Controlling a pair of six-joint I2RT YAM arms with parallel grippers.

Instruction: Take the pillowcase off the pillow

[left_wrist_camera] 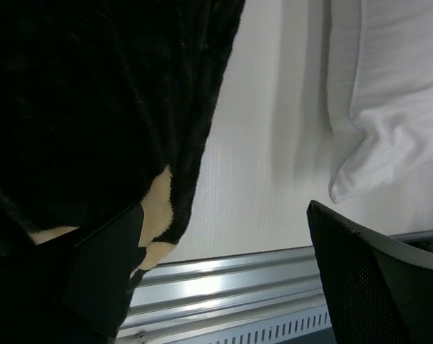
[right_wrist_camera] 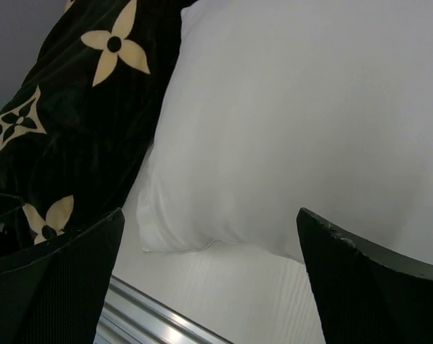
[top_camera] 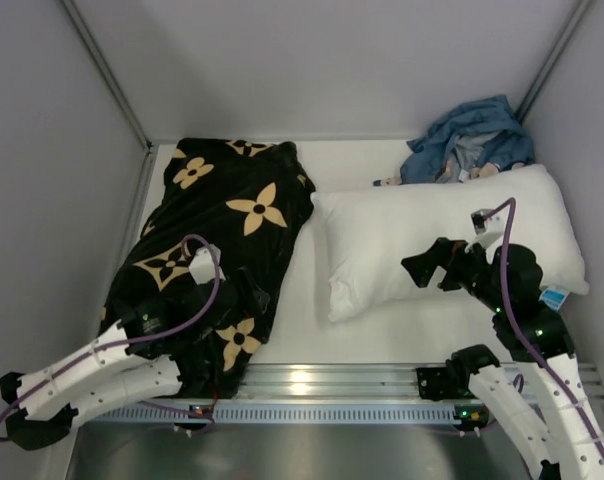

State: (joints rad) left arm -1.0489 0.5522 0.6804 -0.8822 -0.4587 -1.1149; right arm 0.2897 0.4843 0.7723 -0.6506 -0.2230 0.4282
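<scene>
The black pillowcase (top_camera: 222, 230) with tan four-petal flowers lies as a long mound on the left of the table, from the back wall to the near rail. It also shows in the left wrist view (left_wrist_camera: 94, 107) and the right wrist view (right_wrist_camera: 80, 122). The cream-yellow pillow is hidden, with no part of it showing. My left gripper (top_camera: 244, 298) is open at the pillowcase's near right edge. In its wrist view (left_wrist_camera: 224, 215) one finger lies against the fabric's hem and the other stands apart over the bare table. My right gripper (top_camera: 427, 262) is open and empty above a white pillow, as its wrist view (right_wrist_camera: 211, 215) shows.
A smooth white pillow (top_camera: 442, 235) lies on the right, also in the right wrist view (right_wrist_camera: 302, 122). A blue cloth bundle (top_camera: 467, 140) sits at the back right corner. A metal rail (top_camera: 312, 385) runs along the near edge. Grey walls close in the left, back and right.
</scene>
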